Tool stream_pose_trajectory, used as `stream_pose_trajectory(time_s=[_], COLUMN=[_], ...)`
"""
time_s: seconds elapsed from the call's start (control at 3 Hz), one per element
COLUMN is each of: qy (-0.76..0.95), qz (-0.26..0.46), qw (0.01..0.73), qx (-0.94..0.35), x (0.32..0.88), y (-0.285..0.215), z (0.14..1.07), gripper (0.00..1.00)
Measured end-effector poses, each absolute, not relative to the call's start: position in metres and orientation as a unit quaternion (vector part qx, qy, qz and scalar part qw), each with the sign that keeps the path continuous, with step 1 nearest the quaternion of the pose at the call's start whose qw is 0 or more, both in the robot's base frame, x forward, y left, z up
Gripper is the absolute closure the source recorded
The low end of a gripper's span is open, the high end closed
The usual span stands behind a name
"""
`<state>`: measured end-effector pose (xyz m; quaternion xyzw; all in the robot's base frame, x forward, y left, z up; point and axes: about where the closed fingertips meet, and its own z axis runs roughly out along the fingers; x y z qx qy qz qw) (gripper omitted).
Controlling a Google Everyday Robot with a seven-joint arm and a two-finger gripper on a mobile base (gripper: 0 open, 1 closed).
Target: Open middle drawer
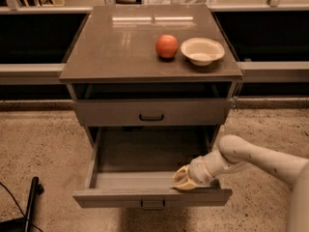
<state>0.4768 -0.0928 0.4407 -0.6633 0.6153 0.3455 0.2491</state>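
Note:
The middle drawer (145, 197) is pulled out of the grey cabinet, and its shallow grey inside looks empty. A small dark loop handle (153, 205) sits at the centre of its front. My gripper (186, 180), with yellowish tips, rests inside the drawer on the right part of its front edge. My white arm (251, 158) reaches in from the right. The drawer above it (151, 112) is shut. Any drawer below is hidden under the open one.
A red apple (166, 46) and a white bowl (202, 50) sit on the cabinet top (120, 47). A dark cable and pole (30, 202) lie on the speckled floor at the lower left. Dark shelving runs behind the cabinet on both sides.

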Motion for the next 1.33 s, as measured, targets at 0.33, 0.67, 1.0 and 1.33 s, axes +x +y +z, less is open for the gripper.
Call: stream_pose_trajectory(time_s=[0.33,0.67,1.0,1.33], qy=[0.614,0.607,0.572,0.546], qz=[0.351,0.344,0.308,0.257], qw=[0.253,0.308,0.438,0.539], qx=[-0.66,-0.647,-0.621,-0.588], x=[0.476,0.475,0.479,0.481], y=[-0.092,-0.095,-0.092,-0.114], z=[0.444,0.465,0.536,0.6], gripper=[1.0,1.0,1.0,0.82])
